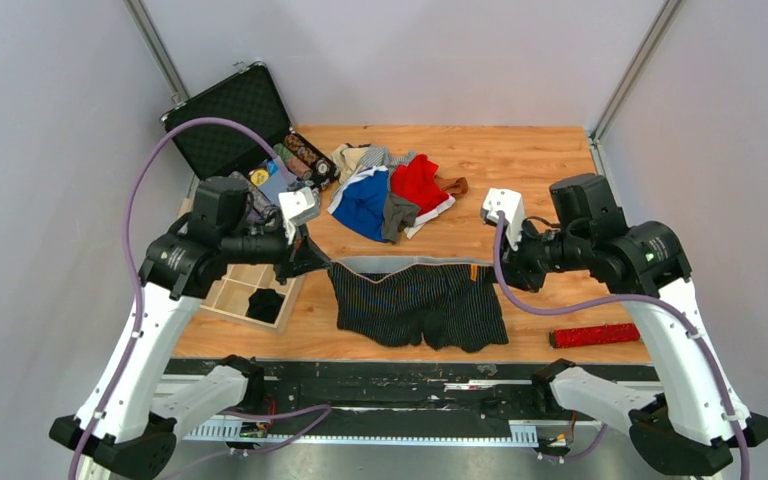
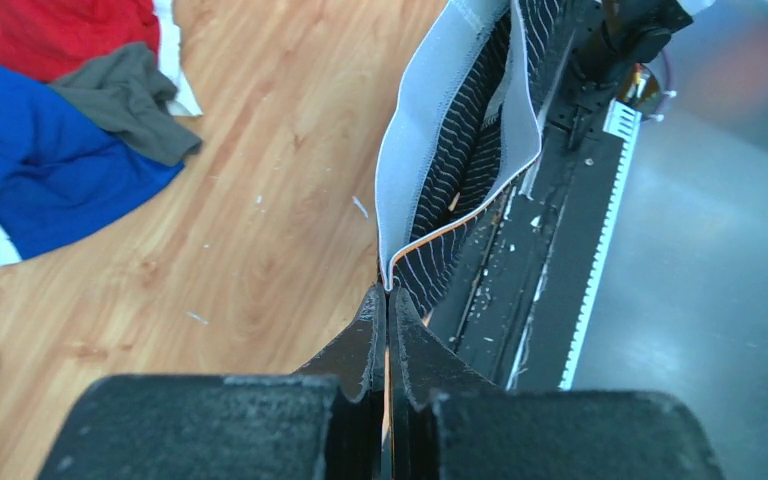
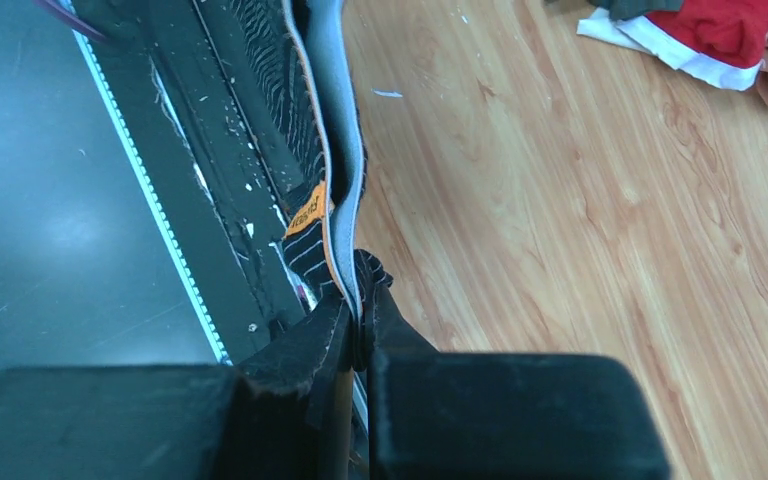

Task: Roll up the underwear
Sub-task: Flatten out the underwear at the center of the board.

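A black striped underwear (image 1: 418, 305) with a grey waistband hangs stretched between my two grippers above the table's near half. My left gripper (image 1: 322, 258) is shut on the waistband's left end (image 2: 390, 270). On the other end (image 3: 345, 250), beside an orange label, my right gripper (image 1: 495, 268) is shut. The legs drape down toward the table's front edge. More underwear lies in a pile (image 1: 390, 190) at the back middle: blue (image 2: 50, 180), red (image 2: 60, 35), grey and beige pieces.
An open black case (image 1: 230, 120) with round chips stands at the back left. A wooden compartment tray (image 1: 250, 290) sits under my left arm. A red bristly stick (image 1: 593, 335) lies at the front right. The table's front edge carries a black rail (image 1: 410, 375).
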`<act>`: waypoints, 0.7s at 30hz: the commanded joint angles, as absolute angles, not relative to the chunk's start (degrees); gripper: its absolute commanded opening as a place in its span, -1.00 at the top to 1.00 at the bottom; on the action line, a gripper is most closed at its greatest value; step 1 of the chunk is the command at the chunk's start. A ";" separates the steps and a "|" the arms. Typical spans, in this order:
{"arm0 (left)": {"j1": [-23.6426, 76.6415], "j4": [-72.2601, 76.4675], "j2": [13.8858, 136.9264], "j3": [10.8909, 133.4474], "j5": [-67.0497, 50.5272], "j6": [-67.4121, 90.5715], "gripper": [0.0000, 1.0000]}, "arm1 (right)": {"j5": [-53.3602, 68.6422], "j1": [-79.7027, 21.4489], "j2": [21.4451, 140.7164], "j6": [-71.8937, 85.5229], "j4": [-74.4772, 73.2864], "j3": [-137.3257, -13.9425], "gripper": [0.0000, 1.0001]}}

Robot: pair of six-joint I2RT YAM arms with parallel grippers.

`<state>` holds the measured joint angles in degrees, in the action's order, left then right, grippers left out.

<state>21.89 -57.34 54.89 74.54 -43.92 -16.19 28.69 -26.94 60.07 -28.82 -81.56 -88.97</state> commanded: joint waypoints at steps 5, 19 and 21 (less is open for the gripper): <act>21.97 -54.46 72.02 78.33 -39.03 -14.20 1.00 | 28.33 -22.67 67.43 -41.14 -79.34 -83.98 1.00; 21.03 -36.88 108.98 82.40 -24.93 -6.84 1.00 | 28.18 -11.06 108.89 -44.16 -65.11 -87.09 1.00; 21.01 -35.53 110.18 82.75 -23.83 -6.07 1.00 | 28.07 -10.43 112.84 -43.00 -64.69 -90.53 1.00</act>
<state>21.28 -40.56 109.51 78.89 -27.38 -9.06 28.62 -11.38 107.57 -43.75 -66.74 -83.35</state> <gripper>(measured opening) 0.007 0.057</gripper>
